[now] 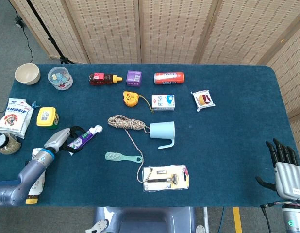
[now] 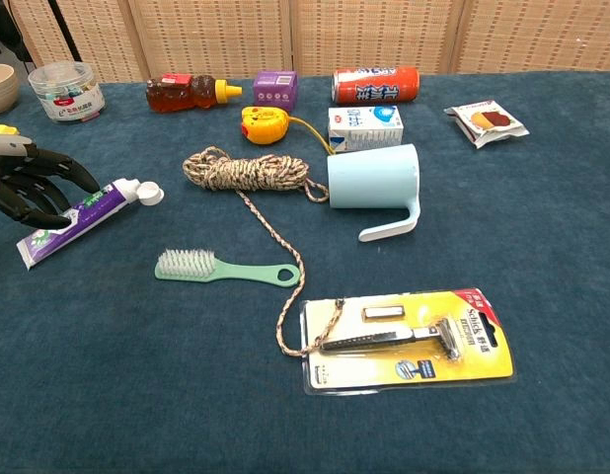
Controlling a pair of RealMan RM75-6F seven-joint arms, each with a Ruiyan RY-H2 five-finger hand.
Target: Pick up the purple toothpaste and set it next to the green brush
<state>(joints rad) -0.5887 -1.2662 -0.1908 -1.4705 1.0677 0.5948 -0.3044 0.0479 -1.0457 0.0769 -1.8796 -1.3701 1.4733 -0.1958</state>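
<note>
The left robot hand (image 2: pixel 34 186) curls dark fingers onto the purple-and-white toothpaste tube (image 2: pixel 88 219), lying on the blue tabletop (image 2: pixel 542 257) left of the mint-green plastic brush (image 2: pixel 226 268); whether it truly grips, I cannot tell. A shallow hold could let the tube slip. The right robot hand (image 1: pixel 287 171) is open, empty.

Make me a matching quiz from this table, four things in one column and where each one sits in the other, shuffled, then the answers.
Things:
1. toothpaste
2. brush
3. razor pack
4. bowl

Places:
A. far left corner of the table
B. under the left hand
C. near edge, at the rope's loose end
D. between the toothpaste and the razor pack

Pairs: 1-B, 2-D, 3-C, 4-A
</note>
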